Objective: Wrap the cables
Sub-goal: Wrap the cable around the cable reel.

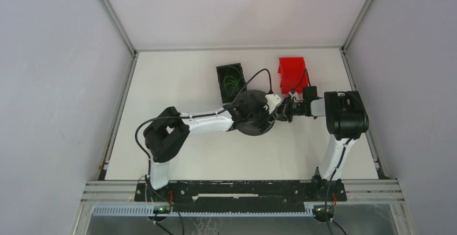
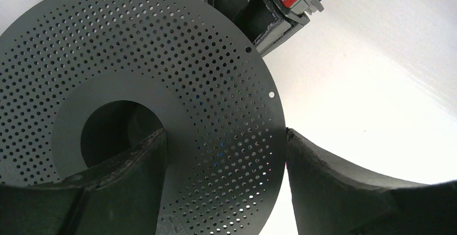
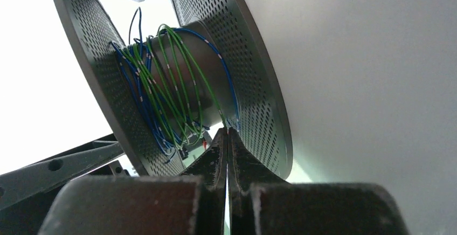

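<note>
Left gripper (image 2: 223, 138) clamps perforated spool (image 2: 134, 46); right gripper (image 3: 227, 132) pinches green, blue cables (image 3: 161, 84).

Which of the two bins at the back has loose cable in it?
The black tray, left of the red bin: green cables loop inside it; none are visible in the red one.
</note>
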Robot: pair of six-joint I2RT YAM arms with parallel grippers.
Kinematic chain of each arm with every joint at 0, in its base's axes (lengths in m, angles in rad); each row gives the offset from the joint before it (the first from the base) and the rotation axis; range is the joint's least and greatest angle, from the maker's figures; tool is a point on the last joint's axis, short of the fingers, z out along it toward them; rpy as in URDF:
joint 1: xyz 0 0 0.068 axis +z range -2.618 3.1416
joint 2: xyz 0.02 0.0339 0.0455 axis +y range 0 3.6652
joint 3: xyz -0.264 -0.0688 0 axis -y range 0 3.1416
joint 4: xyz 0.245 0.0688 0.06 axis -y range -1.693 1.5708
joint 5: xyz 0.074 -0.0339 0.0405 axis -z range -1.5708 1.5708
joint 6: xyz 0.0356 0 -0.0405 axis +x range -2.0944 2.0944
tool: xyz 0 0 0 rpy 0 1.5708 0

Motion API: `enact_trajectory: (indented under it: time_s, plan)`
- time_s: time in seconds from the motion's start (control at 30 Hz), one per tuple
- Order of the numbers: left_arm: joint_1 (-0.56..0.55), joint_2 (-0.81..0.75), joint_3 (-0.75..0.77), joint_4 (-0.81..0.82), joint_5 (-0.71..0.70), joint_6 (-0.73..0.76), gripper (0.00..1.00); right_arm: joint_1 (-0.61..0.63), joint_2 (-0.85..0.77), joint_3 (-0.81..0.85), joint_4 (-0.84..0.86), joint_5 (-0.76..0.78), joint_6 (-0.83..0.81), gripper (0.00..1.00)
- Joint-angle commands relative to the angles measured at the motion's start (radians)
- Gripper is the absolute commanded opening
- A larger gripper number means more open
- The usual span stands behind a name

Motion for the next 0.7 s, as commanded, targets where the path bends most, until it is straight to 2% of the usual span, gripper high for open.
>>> enact_trajectory:
  time_s: [0.0, 0.53, 0.6, 0.67]
  plan:
    - [-0.008, 0.012, -0.05, -0.037, 0.002, -0.007, 0.51, -0.013, -0.041, 0.002, 0.061, -0.074, 0.052, 0.0]
    - [-0.008, 0.014, -0.045, -0.036, -0.077, 0.018, 0.56, 0.006, -0.053, -0.027, 0.111, -0.181, 0.073, 0.02]
    - [-0.007, 0.011, -0.046, -0.037, -0.076, 0.019, 0.56, 0.005, -0.058, -0.027, 0.091, -0.165, 0.046, 0.04]
    - [-0.007, 0.006, -0.046, -0.037, -0.069, 0.017, 0.56, -0.001, -0.07, -0.018, -0.01, -0.095, -0.032, 0.05]
